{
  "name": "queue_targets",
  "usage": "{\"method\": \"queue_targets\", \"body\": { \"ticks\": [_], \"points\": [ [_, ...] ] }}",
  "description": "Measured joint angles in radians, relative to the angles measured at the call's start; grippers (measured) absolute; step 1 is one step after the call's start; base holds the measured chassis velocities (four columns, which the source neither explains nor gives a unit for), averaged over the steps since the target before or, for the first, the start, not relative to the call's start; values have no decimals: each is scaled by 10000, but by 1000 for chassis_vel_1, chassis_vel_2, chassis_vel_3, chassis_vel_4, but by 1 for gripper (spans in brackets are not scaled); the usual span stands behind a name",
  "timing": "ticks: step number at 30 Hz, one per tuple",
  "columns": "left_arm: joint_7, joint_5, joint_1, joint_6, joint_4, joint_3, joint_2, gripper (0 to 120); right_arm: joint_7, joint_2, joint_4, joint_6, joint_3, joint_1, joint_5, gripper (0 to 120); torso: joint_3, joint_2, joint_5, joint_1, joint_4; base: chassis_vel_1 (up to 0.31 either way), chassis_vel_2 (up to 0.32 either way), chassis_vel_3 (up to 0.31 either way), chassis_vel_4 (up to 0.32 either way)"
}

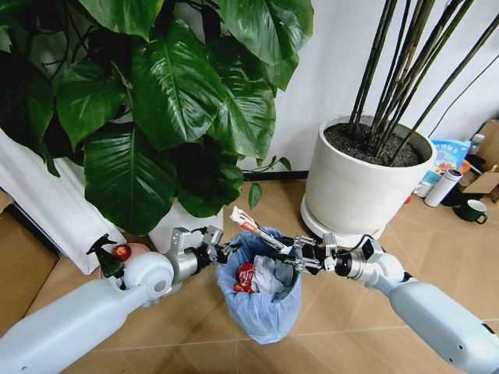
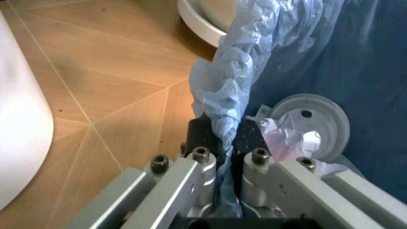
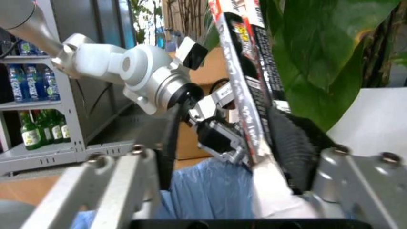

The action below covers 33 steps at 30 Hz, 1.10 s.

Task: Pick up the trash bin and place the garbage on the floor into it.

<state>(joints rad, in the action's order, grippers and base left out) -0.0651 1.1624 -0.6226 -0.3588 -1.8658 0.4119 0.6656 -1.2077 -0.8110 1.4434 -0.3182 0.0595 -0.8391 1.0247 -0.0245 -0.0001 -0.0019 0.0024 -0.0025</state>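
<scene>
Head: left gripper [image 1: 224, 251] clamped on trash bin [image 1: 261, 304] rim; right gripper [image 1: 287, 251] releases slim wrapper [image 1: 251, 225] above bin opening.
Left wrist: pads [image 2: 252, 136] squeeze blue liner [image 2: 229, 86], white disc [image 2: 311, 121] just inside.
Right wrist: wrapper [image 3: 245, 76] upright between jaws.

A broad-leaved dark green plant [image 1: 164, 101] spreads across the upper left of the head view, over a white fabric-like surface [image 1: 47, 202]. A large round white plant pot [image 1: 355, 187] filled with dark soil holds thin dark stems [image 1: 405, 70] and stands on a white saucer by the wall. Just right of that pot stand a white cylindrical bottle [image 1: 443, 187] and a dark green mug [image 1: 472, 211], near a cardboard box [image 1: 485, 181]. A green-and-red spray bottle [image 1: 109, 259] stands at the left. The right wrist view shows a grey shelf with green bottles [image 3: 28, 133].
</scene>
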Motion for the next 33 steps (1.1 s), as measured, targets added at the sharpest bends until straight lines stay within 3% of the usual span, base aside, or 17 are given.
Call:
{"method": "queue_targets", "body": {
  "ticks": [2,7,12,22,24,27,28,31,33],
  "points": [
    [-4,0,-1,-1,-1,-4,-10,0,-18,26,16,19,-8,-32,-8,58,0,0,0,0,-1,0,0,0,0],
    [-32,-2,-8,-14,-29,-63,-41,0,-262,172,106,25,-322,13,-579,83,0,0,1,0,0,0,0,0,0],
    [-68,-3,-10,-26,-39,-66,-21,0,-664,337,247,-32,-470,277,-1175,98,0,0,0,0,-1,0,0,0,0],
    [-104,2,-54,-35,-62,-183,-26,0,-94,593,504,-131,-553,207,-775,100,0,0,0,0,0,0,0,0,0],
    [-117,0,-182,-36,-62,-341,-68,0,333,646,526,-261,-673,-6,-468,100,0,0,0,0,0,0,0,0,0],
    [-113,-42,-674,-38,-63,-970,-346,0,2328,851,590,-760,-1345,-639,-48,100,0,0,-2,0,-2,0,0,0,0],
    [-113,-42,-674,-38,-63,-970,-346,0,2328,851,590,-760,-1345,-639,-48,100,0,0,-2,0,-2,0,0,0,0],
    [-66,-182,-1341,-8,-64,-1851,-764,0,5076,1050,834,-1233,-2375,-1434,-399,100,0,0,-2,-1,-1,0,0,0,0],
    [-52,-235,-1632,10,-64,-2237,-896,0,5613,1071,905,-1304,-2685,-1667,-453,100,1,0,-2,-2,-2,0,0,0,0]
  ]
}}
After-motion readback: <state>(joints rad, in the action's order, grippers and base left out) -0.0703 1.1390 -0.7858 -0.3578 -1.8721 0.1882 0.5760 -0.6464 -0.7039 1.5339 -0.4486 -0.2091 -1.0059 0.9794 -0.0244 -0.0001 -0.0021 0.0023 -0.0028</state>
